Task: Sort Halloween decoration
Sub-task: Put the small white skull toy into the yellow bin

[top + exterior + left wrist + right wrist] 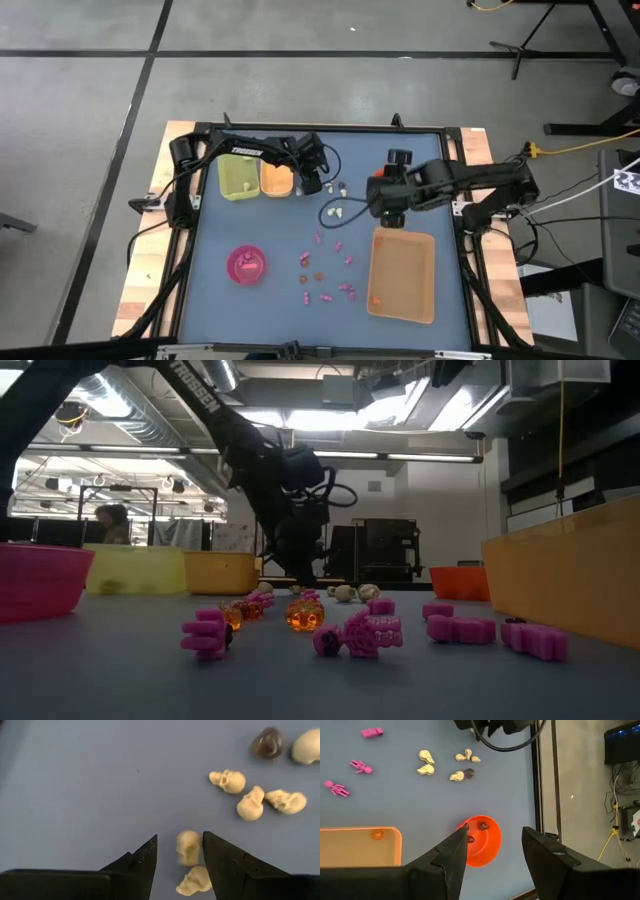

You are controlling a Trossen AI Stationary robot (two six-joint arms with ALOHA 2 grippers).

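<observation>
Left wrist view, cream skull trinkets (227, 781), left gripper (179, 851) open around one, unclamped.

Top cam looks straight down on the whole counter (200, 240) from pretty high up. Low cam sits at counter level, facing the room behind. Left wrist cam is super close on the cream skulls (227, 781); right wrist cam, farther back, shows those skulls too, upper middle.
</observation>
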